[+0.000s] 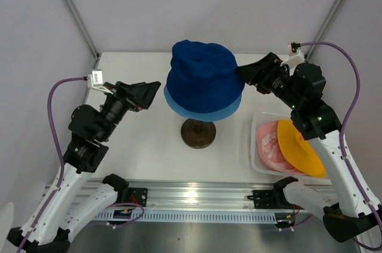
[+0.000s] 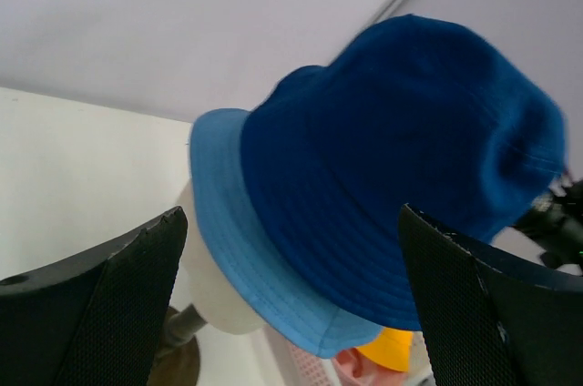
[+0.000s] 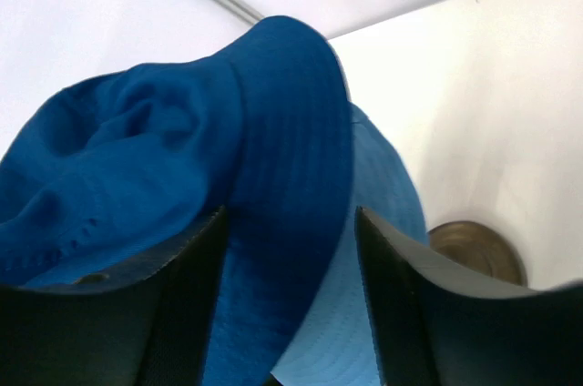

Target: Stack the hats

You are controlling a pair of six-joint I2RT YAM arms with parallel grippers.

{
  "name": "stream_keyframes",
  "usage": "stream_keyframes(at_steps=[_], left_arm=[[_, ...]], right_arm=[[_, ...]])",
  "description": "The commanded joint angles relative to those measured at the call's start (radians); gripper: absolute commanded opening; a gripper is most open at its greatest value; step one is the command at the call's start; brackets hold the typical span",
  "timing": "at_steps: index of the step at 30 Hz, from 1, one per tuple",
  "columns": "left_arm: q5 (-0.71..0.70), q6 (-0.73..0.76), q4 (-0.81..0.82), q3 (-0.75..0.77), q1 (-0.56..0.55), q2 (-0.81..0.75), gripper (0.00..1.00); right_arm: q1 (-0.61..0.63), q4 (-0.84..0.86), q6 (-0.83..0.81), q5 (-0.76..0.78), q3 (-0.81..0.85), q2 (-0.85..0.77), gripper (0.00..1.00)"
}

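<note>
The navy hat (image 1: 203,77) is seated over the light blue hat (image 1: 179,105) on the mannequin head (image 2: 214,299), flanked by the left gripper (image 1: 156,95) and right gripper (image 1: 242,77), jaws parted. The pink hat (image 1: 268,142) and yellow hat (image 1: 301,148) are kept in the basket (image 1: 255,139).

Seen from above, the dark navy hat (image 1: 204,74) covers all of the light blue hat (image 1: 203,111) except a strip of brim. Together they hide the mannequin head (image 2: 214,299), which shows only as a cream patch in the left wrist view, with its dark base (image 1: 199,133) below. In the basket (image 1: 253,139) the yellow hat (image 1: 301,148) overlaps part of the pink hat (image 1: 267,142). In the right wrist view navy cloth fills the gap of the right claw (image 3: 290,222), so whether its fingers press the fabric cannot be told.
</note>
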Motion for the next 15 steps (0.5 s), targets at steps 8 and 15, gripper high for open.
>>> stream_keyframes(at_steps=[8, 15], left_arm=[[-0.001, -0.225, 0.145, -0.061, 0.007, -0.078, 0.92], [-0.038, -0.207, 0.147, -0.073, 0.009, -0.101, 0.92]], right_arm=[[-0.200, 0.204, 0.173, -0.138, -0.102, -0.087, 0.81], [-0.195, 0.364, 0.344, -0.266, -0.208, -0.055, 0.81]])
